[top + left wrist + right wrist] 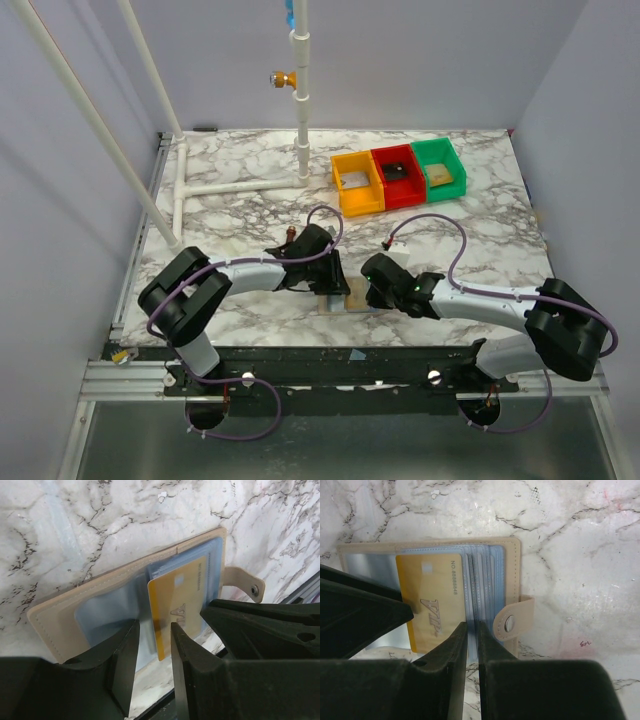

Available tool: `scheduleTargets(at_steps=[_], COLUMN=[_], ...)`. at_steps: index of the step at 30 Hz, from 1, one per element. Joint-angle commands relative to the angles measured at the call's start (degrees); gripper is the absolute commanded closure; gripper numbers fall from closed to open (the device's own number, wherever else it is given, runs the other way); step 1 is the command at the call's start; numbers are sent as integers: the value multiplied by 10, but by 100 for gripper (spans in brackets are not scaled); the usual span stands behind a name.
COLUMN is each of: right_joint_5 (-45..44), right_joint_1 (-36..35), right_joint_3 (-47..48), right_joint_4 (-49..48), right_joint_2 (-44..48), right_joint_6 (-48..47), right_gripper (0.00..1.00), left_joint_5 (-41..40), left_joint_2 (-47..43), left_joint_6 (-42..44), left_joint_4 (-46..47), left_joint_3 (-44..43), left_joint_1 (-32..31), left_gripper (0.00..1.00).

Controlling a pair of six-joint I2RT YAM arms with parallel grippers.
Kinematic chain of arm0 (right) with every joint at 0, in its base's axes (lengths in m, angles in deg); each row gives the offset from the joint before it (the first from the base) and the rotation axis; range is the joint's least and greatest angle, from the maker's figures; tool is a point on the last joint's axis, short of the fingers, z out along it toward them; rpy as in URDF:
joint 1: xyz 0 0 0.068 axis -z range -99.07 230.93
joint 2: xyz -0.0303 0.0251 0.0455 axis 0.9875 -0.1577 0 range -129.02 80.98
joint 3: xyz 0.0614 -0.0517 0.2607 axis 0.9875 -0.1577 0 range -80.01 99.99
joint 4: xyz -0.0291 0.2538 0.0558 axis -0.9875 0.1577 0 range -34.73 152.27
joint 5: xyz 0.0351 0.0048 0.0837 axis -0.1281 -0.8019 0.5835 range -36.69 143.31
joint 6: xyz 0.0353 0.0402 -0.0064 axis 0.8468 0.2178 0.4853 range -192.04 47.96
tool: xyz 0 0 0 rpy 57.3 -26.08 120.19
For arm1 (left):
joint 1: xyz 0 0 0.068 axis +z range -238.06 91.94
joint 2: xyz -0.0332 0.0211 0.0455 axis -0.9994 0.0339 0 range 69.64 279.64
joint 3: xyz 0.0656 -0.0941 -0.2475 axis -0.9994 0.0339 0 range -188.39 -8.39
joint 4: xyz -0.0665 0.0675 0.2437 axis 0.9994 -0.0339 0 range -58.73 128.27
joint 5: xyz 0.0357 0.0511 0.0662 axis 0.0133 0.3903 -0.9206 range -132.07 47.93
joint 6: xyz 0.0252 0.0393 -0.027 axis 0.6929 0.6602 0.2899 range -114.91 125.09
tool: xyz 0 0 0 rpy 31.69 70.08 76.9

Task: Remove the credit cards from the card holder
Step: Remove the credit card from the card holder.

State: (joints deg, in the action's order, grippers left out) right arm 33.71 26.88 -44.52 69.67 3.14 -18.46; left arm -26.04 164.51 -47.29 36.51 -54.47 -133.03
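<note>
The card holder [60, 607] lies open and flat on the marble surface [250, 210], close to the near edge and about midway along it, between the two arms. Its tan cover faces down, its clear bluish sleeves [482, 575] face up, and its snap strap [512, 622] sticks out to one side. A gold card [177, 600] juts slightly out of a sleeve toward the left arm. The left tool [155, 625] has its fingers apart, straddling that card's protruding corner without pinching it. The right tool [472, 625] is closed to a narrow slit on the edge of the sleeve stack, just beside the strap.
</note>
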Motion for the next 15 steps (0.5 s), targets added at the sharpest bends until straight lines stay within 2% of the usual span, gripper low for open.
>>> scheduleTargets(at_steps=[1, 8, 15], right_joint_5=[17, 17, 11], right_joint_1=[0, 0, 0], right_joint_3=[-16, -16, -16], right_joint_4=[21, 23, 24], right_joint_2=[-23, -28, -29], right_joint_6=[6, 6, 5], right_gripper=[85, 85, 86], left_joint_5=[32, 45, 57], left_joint_2=[17, 20, 19], left_joint_6=[-9, -22, -33], left_joint_4=[48, 76, 96], left_joint_3=[19, 35, 48], left_joint_1=[4, 6, 8], left_gripper=[67, 70, 80])
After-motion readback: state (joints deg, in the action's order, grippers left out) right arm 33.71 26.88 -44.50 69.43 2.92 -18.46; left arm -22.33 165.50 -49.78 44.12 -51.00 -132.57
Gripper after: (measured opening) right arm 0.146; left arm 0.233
